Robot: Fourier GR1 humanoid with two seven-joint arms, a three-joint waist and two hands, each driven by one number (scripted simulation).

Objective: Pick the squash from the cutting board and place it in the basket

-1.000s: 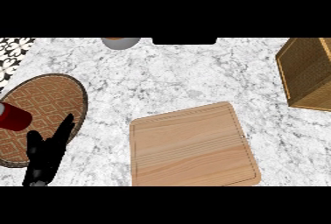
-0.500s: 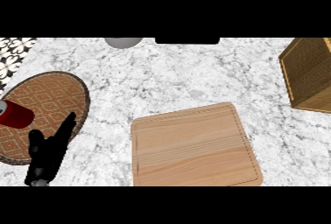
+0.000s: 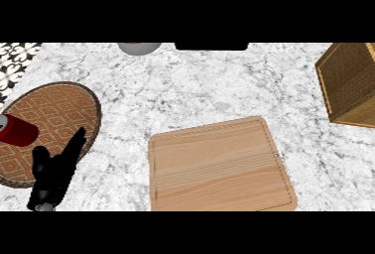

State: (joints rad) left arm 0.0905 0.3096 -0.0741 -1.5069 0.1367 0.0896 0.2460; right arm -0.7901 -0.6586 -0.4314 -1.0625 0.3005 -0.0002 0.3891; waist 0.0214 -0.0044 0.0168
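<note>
On marble counter (image 3: pixel 198 89), rectangular wooden cutting board (image 3: pixel 219 166)

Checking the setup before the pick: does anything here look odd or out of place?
Yes: the cutting board is bare, and no squash shows anywhere in view. A red can stands upright on the woven mat at the left. The basket sits at the right edge. Only the left hand shows.

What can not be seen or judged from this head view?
- Squash: nowhere in view; the cutting board looks bare.
- Basket: cut off by the right edge, inside hidden.
- Right robot hand: out of view.
- Grey object: cut off at the top, identity unclear.
- Red can: partly cut off by the left edge.
- Left robot hand: forearm mostly cut off at the bottom.
</note>
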